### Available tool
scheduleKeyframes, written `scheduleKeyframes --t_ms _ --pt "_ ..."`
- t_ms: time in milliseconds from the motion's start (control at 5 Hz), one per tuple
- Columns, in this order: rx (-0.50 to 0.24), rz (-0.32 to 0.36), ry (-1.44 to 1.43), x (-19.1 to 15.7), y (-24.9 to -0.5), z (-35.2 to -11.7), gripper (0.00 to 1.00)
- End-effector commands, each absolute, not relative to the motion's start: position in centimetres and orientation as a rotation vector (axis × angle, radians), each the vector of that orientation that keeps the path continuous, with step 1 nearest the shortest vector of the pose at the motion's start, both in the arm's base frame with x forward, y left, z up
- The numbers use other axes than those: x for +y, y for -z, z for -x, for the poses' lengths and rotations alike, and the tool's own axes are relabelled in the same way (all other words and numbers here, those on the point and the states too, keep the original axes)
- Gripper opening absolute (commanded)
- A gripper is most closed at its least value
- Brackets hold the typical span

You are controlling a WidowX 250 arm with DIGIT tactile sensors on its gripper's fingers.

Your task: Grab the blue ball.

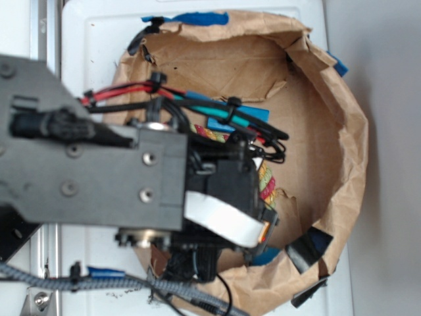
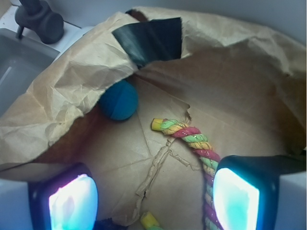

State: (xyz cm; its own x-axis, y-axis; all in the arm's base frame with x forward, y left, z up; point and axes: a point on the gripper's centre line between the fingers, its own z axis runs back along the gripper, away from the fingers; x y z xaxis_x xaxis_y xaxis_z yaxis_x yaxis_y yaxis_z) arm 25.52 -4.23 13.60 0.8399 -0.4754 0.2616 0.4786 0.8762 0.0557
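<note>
Reaching for the blue ball (image 2: 119,99) with open fingers (image 2: 73,201), we risk snagging the paper wall (image 2: 72,72) overhanging it, or the rope (image 2: 192,139).

Black arm (image 1: 99,171), silver screws, red-green-black cables (image 1: 197,102); gripper (image 2: 153,196) pads glowing cyan.

The smooth teal blue ball (image 2: 119,100) lies on brown paper, tucked under a crumpled fold.
</note>
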Motion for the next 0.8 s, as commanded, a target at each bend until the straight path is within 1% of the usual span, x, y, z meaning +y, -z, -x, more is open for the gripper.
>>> scheduleKeyframes --t_ms 0,200,400,600 --pt "-0.305 0.009 0.522 -5.1 -14.5 -25.7 1.00" --pt "-0.342 0.059 0.566 -3.5 -14.1 -28.7 1.00" --pt "-0.351 0.063 0.533 -1.5 -13.8 -31.0 1.00" --pt "-0.378 0.062 0.544 -1.2 -13.0 -32.1 1.00"
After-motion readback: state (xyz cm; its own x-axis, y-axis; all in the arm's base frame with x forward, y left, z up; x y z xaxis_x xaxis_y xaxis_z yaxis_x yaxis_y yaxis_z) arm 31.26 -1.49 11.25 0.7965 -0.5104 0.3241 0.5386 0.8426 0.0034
